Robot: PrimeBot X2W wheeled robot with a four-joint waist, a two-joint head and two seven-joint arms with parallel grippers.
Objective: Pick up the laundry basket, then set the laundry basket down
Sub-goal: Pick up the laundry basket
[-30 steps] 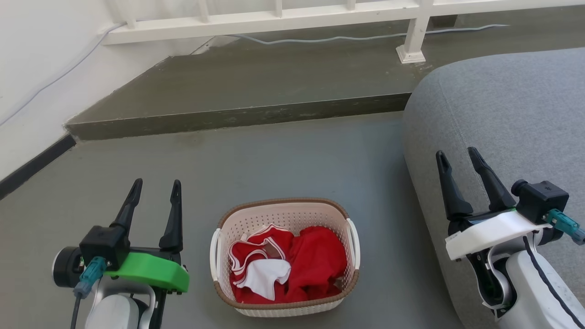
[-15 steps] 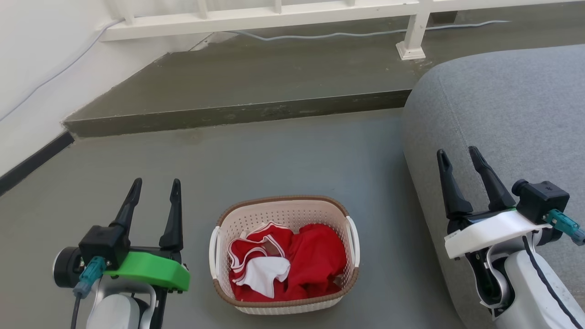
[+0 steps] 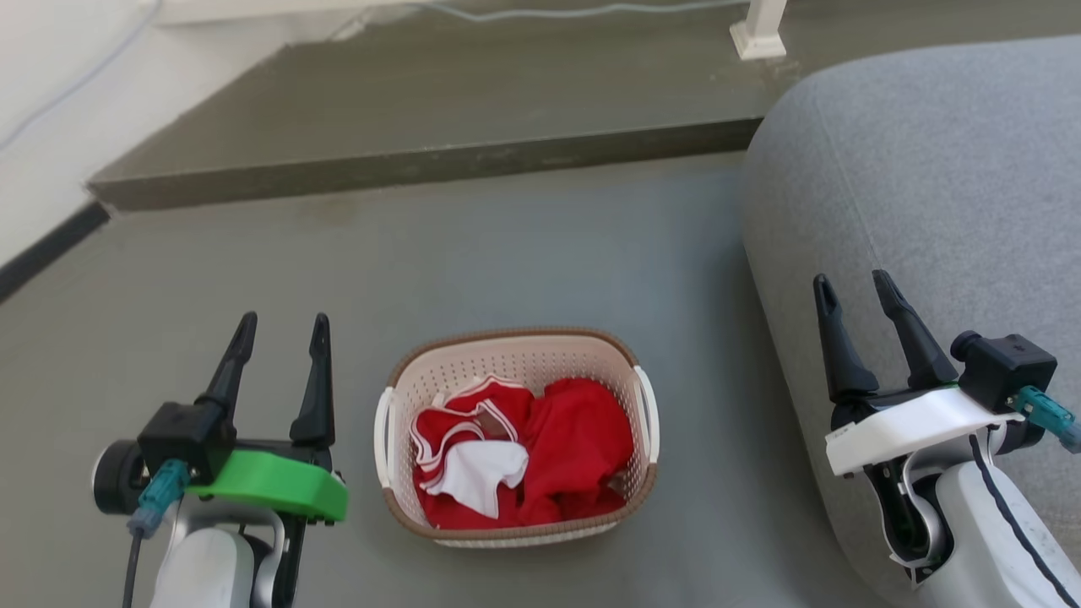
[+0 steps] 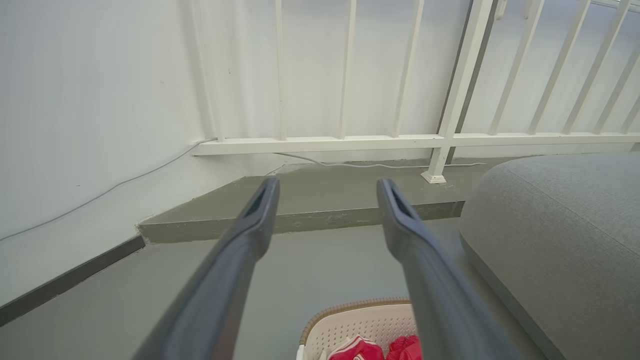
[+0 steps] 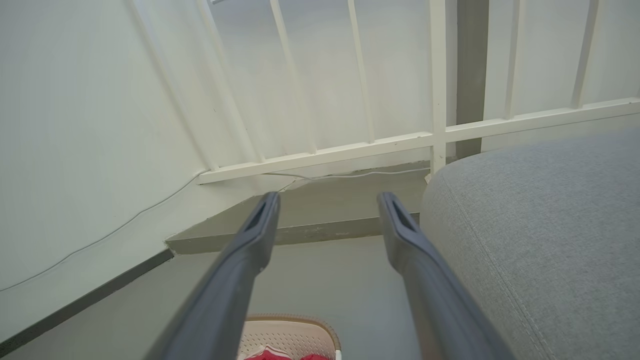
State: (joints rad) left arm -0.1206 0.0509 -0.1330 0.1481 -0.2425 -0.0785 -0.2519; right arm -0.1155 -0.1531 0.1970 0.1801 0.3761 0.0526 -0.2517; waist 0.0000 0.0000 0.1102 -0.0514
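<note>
Your head camera has tipped down since the earlier frames. The whole scene has slid up the head view, so the raised step (image 3: pixel 422 165) sits higher and the foot of the white railing post (image 3: pixel 757 38) now lies at the top edge. Nothing on the floor (image 3: pixel 549 253) has itself shifted.

At your lower left, the left gripper (image 3: pixel 284 319) hovers above the floor with its two dark fingers apart and nothing between them, much where it was in the view. Just to its right, the laundry basket (image 3: pixel 507 359) stands upright on the floor between the two arms. Neither arm touches it, and crumpled red and white clothes (image 3: pixel 583 439) lie inside.

At your lower right, the right gripper (image 3: pixel 851 279) hangs spread and empty too, in front of the grey cushion (image 3: pixel 929 169). That cushion rises beside the basket but apart from it.
</note>
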